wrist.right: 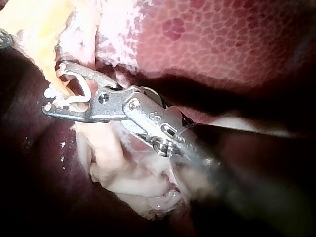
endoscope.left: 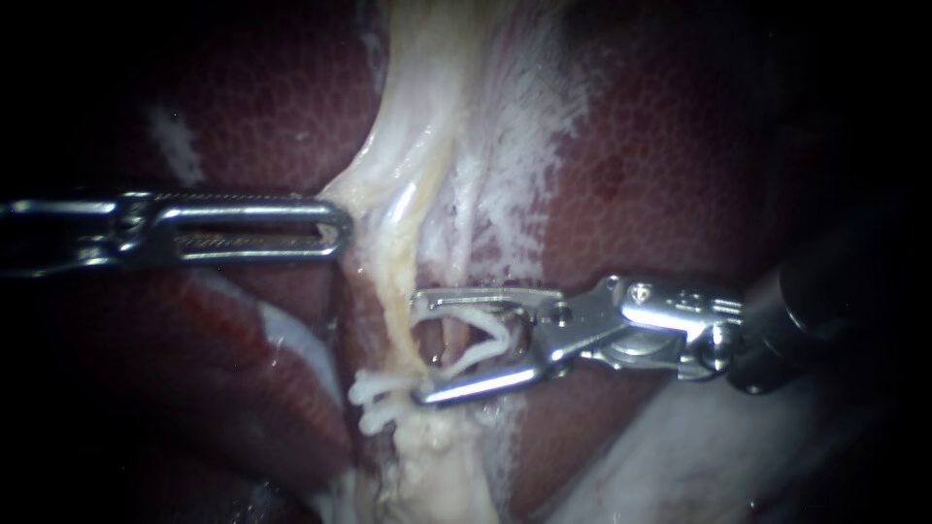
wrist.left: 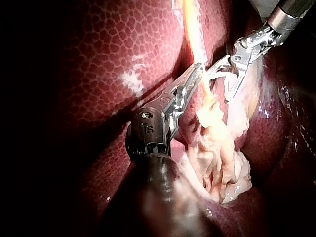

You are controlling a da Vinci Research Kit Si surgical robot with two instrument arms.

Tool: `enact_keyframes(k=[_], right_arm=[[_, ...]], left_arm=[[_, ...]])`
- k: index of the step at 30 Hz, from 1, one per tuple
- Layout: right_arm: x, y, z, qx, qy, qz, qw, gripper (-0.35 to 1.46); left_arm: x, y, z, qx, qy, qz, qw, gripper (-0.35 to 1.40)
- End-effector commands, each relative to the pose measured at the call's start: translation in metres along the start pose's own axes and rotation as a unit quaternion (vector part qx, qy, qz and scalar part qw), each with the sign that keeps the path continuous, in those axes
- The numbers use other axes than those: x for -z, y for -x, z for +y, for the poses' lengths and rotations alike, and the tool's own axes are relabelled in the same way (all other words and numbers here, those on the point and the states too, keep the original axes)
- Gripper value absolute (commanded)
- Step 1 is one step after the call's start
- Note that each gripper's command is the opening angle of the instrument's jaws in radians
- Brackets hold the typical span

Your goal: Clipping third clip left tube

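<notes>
Bare dark red liver (endoscope.left: 680, 155) lies open upper right. The pale yellow tube (endoscope.left: 391, 291) is crowded: left instrument (endoscope.left: 340, 228) beside it, right instrument (endoscope.left: 418, 347) with jaws gripping a white V-shaped clip (endoscope.left: 481, 340) astride it, two white clips (endoscope.left: 374, 388) below.

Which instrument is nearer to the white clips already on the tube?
Right. The right instrument sits just beside the white clips, holding a new clip; the left instrument lies farther up, beside the tube.

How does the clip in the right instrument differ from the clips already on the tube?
The loaded clip is spread in a V between the wide-apart jaws of the right instrument; the placed clips are closed across the tube. The loaded clip sits higher in the endoscope view than the placed clips. All are white.
</notes>
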Motion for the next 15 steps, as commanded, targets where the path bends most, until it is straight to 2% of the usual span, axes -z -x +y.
enact_keyframes(k=[1, 7, 15], right_arm=[[0.0000, 0.0000, 0.0002, 0.000, 0.001, 0.000, 1.0000, 0.60], [-0.0010, -0.0002, 0.0004, 0.000, -0.006, 0.000, 1.0000, 0.60], [-0.0025, -0.0013, -0.0006, -0.009, -0.036, -0.001, 0.9993, 0.59]], left_arm=[[0.0000, 0.0000, 0.0000, 0.000, 0.000, 0.000, 1.0000, -0.35], [0.0000, -0.0001, 0.0000, 0.000, 0.000, 0.000, 1.0000, -0.35], [-0.0001, -0.0001, 0.0001, 0.000, 0.000, 0.000, 1.0000, -0.35]])
